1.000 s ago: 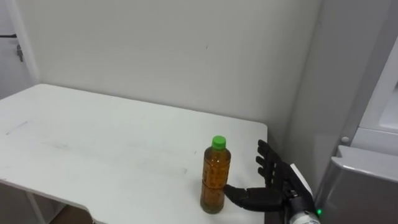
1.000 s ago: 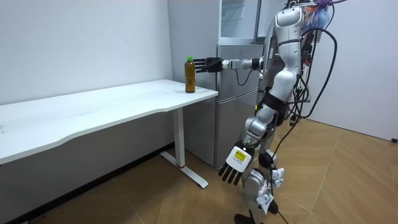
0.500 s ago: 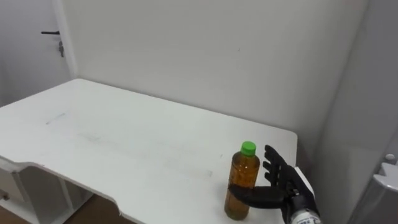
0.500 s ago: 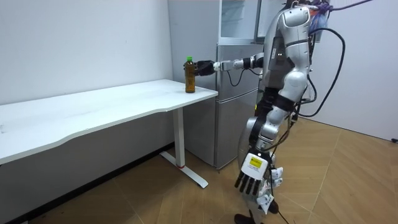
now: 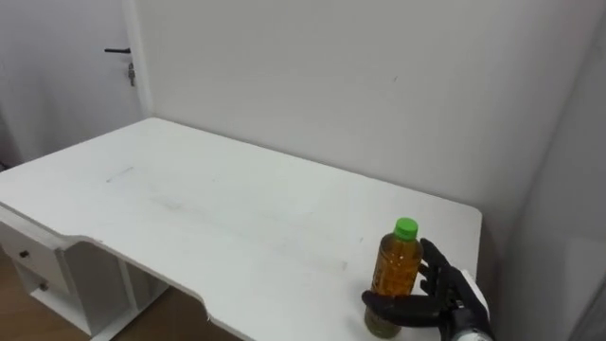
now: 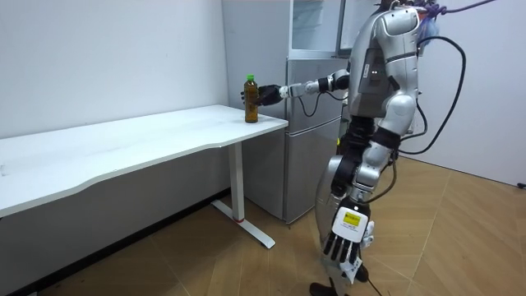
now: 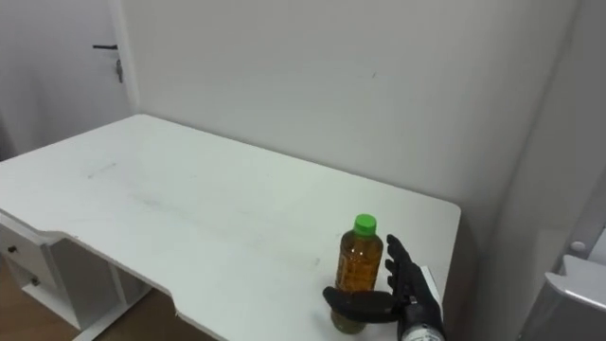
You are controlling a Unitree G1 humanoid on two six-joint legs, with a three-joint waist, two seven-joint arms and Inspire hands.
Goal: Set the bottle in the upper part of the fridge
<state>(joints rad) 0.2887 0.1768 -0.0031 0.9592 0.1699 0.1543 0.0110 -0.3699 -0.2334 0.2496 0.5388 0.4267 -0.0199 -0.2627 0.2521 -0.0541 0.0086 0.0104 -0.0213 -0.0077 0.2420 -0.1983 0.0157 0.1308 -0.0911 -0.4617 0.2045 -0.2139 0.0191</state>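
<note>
The right hand (image 5: 453, 301) clasps the bottle (image 5: 396, 270) around its middle.

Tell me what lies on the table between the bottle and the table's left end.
Nothing: in the eye views the table is bare along that stretch. The bottle stands near its right end, the right hand curled round it.

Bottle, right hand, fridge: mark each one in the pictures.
bottle (image 5: 396, 273): left eye view, on its amber body.
right hand (image 5: 445, 301): left eye view, on the palm behind the bottle.
fridge (image 6: 306, 156): room view, on its grey front.
</note>
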